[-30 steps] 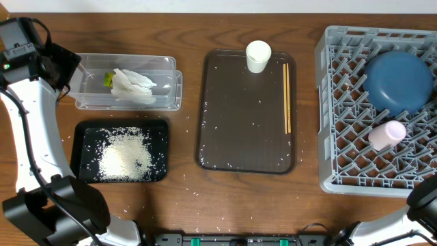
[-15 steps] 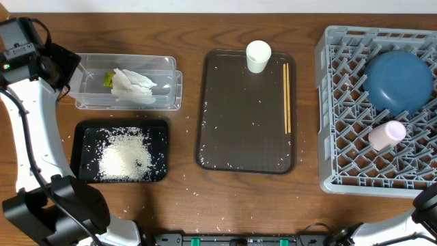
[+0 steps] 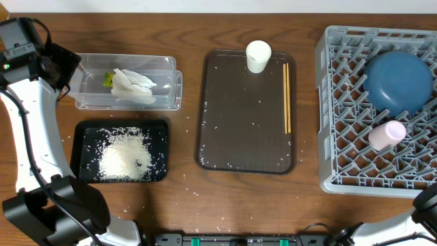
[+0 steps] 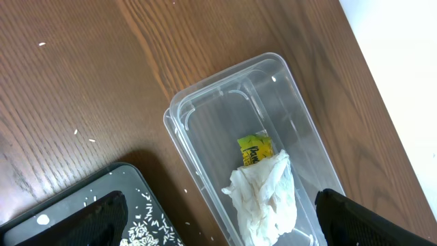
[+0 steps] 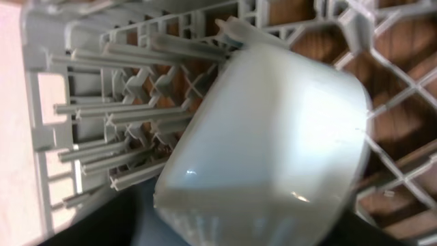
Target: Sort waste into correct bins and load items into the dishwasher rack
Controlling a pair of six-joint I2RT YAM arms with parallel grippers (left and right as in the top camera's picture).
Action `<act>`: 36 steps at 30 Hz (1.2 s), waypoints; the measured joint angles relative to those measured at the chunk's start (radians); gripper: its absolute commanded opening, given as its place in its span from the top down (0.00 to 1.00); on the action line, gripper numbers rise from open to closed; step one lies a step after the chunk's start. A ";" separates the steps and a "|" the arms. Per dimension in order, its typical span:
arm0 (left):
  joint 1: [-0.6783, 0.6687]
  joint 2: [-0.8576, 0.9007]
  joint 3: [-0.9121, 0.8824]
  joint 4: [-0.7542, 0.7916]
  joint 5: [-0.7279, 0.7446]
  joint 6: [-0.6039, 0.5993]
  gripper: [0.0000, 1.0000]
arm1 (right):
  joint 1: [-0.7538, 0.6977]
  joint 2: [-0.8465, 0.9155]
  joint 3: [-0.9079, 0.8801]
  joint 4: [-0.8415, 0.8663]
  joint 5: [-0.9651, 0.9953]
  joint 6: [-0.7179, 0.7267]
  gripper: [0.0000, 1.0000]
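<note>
Chopsticks point(image 3: 287, 97) lie along the brown tray's point(image 3: 232, 137) right edge, long axis far-to-near; white cup point(image 3: 258, 56) at its far edge. Right gripper point(image 5: 232, 236), right of the tray over the rack point(image 3: 341, 102), looks nearer, opening impossible to tell. Left gripper point(image 4: 222, 198) gapes wide, well left.

We log the clear tub point(image 3: 171, 82) at the left of the counter point(image 3: 184, 34). It holds the crumpled white tissue point(image 3: 133, 87), and the green-yellow wrapper point(image 4: 255, 149) touches the tissue's edge. Just beside the tub, on the robot's side, the black tray point(image 3: 78, 147) carries the rice heap point(image 3: 126, 156), and stray grains dot the counter. The white cup point(image 3: 258, 56) stands upright on the brown tray point(image 3: 239, 137). The chopsticks point(image 3: 287, 96) lie paired along that tray's right edge. In the grey rack point(image 3: 341, 102) at right, the dark-blue dish point(image 3: 399, 82) appears to sit upside down, with the pink cup point(image 3: 387, 134) on its side just beside it.
</note>
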 measured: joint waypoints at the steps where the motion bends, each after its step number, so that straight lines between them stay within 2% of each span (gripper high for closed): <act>1: 0.000 0.000 0.000 0.000 0.000 0.000 0.09 | 0.000 0.000 0.000 -0.006 -0.003 0.010 0.41; 5: 0.000 0.000 0.000 0.000 0.000 0.000 0.09 | 0.000 0.000 0.000 -0.024 -0.004 0.031 0.42; 17: 0.000 0.000 0.000 0.000 0.000 0.000 0.09 | 0.005 -0.016 0.013 0.004 -0.099 0.057 0.98; 27: 0.000 0.000 0.000 0.000 0.000 0.000 0.09 | -0.004 -0.019 0.008 0.016 -0.138 0.052 0.99; 31: 0.000 0.000 0.000 0.000 0.000 0.000 0.09 | -0.004 -0.019 -0.007 0.075 -0.150 0.040 0.94; 36: 0.000 0.000 0.000 0.000 0.000 0.000 0.09 | -0.005 -0.019 -0.016 0.141 -0.171 0.028 0.97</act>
